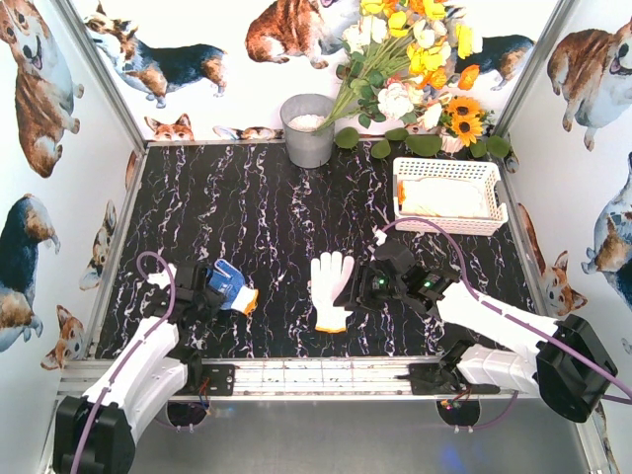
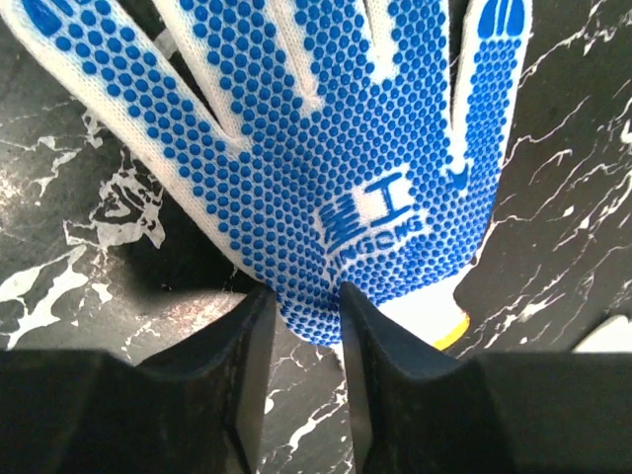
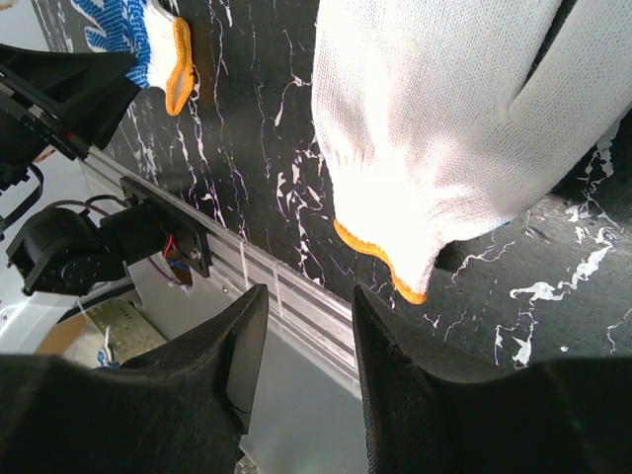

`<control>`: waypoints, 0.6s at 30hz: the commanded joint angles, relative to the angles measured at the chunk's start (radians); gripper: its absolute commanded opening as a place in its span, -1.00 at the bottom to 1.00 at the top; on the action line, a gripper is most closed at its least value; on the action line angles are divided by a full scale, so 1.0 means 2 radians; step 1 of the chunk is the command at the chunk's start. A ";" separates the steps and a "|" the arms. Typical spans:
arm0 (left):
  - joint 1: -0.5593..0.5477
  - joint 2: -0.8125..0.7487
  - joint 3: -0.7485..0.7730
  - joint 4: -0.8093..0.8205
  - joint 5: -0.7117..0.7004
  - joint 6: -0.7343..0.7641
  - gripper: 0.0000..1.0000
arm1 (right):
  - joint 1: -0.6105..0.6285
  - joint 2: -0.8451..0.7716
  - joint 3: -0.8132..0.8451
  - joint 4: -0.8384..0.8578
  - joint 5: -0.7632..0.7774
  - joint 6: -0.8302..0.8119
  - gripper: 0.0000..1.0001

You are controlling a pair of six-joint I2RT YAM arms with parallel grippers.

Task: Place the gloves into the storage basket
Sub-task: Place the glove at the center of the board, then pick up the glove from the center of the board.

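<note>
A blue-palmed glove (image 1: 233, 287) with a yellow cuff edge lies at the front left. My left gripper (image 1: 209, 286) is closed on the heel of its palm. In the left wrist view the blue glove (image 2: 326, 128) fills the frame and its lower edge sits between my gripper's tips (image 2: 306, 296). A white glove with an orange cuff (image 1: 331, 288) lies flat at the front middle. My right gripper (image 1: 356, 286) is just right of it, jaws narrowly apart and empty. In the right wrist view that gripper (image 3: 309, 296) is below the white glove's cuff (image 3: 444, 128). The white storage basket (image 1: 446, 166) stands at the back right with pale gloves (image 1: 441, 200) inside.
A grey metal bucket (image 1: 308, 130) stands at the back middle, with a flower bunch (image 1: 415, 59) leaning beside it. The aluminium front rail (image 3: 296, 286) runs in front of my right gripper. The blue glove's cuff also shows in the right wrist view (image 3: 176, 61). Corgi-print walls enclose the table.
</note>
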 commanded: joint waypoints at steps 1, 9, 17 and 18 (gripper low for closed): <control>0.008 0.015 -0.005 0.014 -0.011 0.014 -0.58 | 0.002 -0.003 0.010 0.024 0.006 -0.009 -0.18; 0.009 0.016 0.034 0.035 0.001 0.111 -1.00 | 0.002 0.002 0.027 0.030 0.025 -0.015 -0.14; -0.034 0.121 0.111 0.112 0.231 0.230 -1.00 | 0.000 0.053 0.027 0.091 0.020 -0.008 -0.10; -0.044 0.128 0.121 0.116 0.248 0.238 -1.00 | 0.000 0.062 0.028 0.100 0.012 -0.001 -0.08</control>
